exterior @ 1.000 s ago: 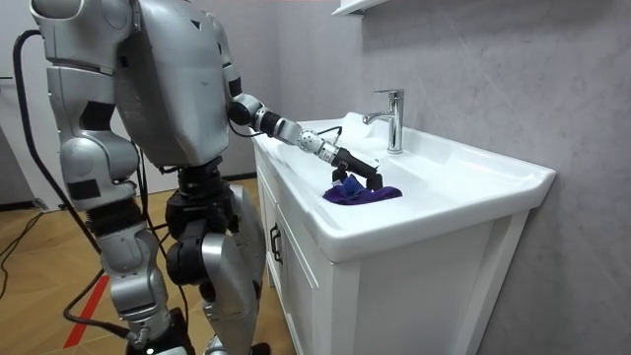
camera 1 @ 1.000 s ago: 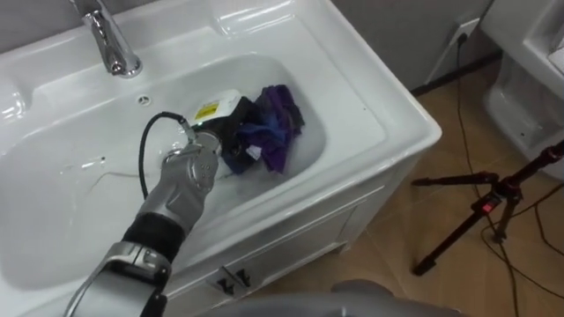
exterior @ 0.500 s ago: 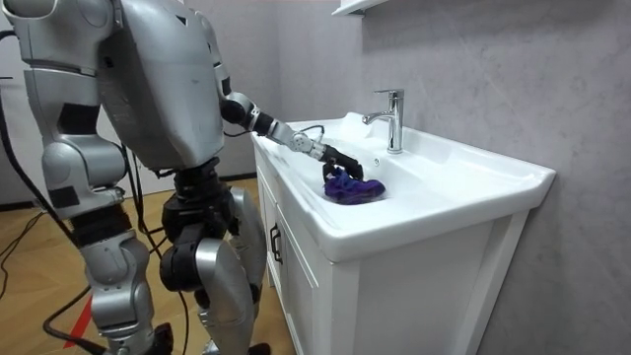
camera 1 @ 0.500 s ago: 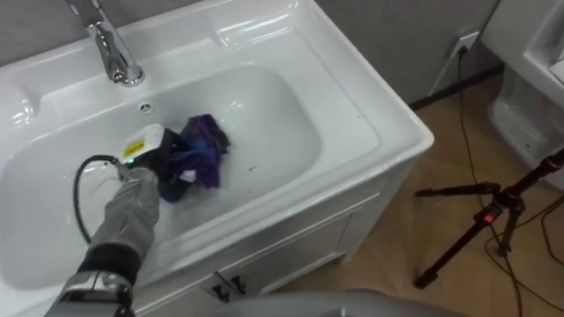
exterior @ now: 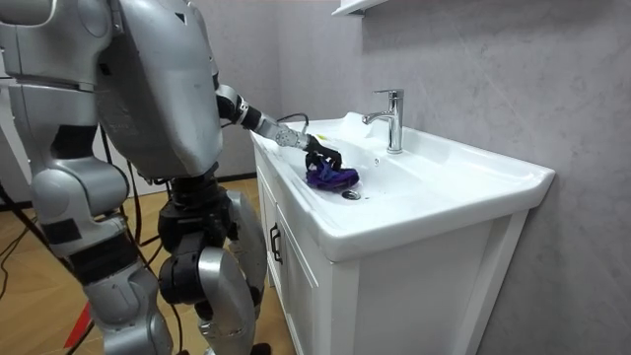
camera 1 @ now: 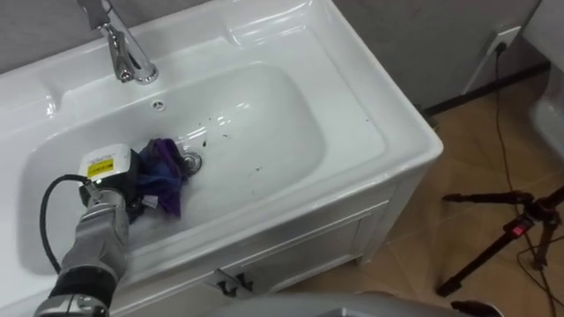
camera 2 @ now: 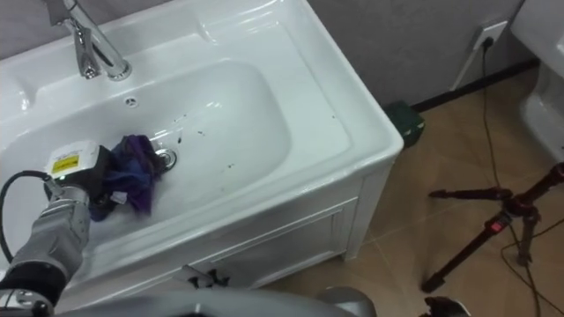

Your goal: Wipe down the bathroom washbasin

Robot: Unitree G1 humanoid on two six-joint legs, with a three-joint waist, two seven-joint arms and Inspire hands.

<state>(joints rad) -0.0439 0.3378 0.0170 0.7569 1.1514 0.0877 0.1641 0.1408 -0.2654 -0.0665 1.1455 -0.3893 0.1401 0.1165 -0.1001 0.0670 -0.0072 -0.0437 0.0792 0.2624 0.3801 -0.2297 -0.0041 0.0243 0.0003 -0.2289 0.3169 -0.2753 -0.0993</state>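
**Q:** Left eye view: what is being held, and by which hand?

**A:** The purple cloth (camera 1: 164,173) is being gripped by the left hand (camera 1: 113,176), whose dark fingers are being curled into its folds. The cloth is being held on the floor of the basin (camera 1: 264,114), on its left side, touching the drain (camera 1: 190,162). The faucet (camera 1: 123,48) is being shown at the back rim, well apart from the hand. Small dark specks (camera 1: 256,168) are being shown on the basin floor, to the right of the drain.

**Q:** Room view: how is the robot being positioned?

**A:** The robot is being shown standing at the cabinet (exterior: 296,296), on the room view's left. Its left arm is being stretched over the rim into the basin (exterior: 444,197). The left hand (exterior: 320,156) is being shown closed on top of the purple cloth (exterior: 330,178), with the drain (exterior: 351,195) just beside the cloth.

**Q:** Right eye view: what is being confirmed?

**A:** The purple cloth (camera 2: 134,176) is being shown bunched between the left hand (camera 2: 84,176) and the drain (camera 2: 165,158). A tripod (camera 2: 493,224) is being shown on the floor (camera 2: 441,150), to the right of the cabinet.
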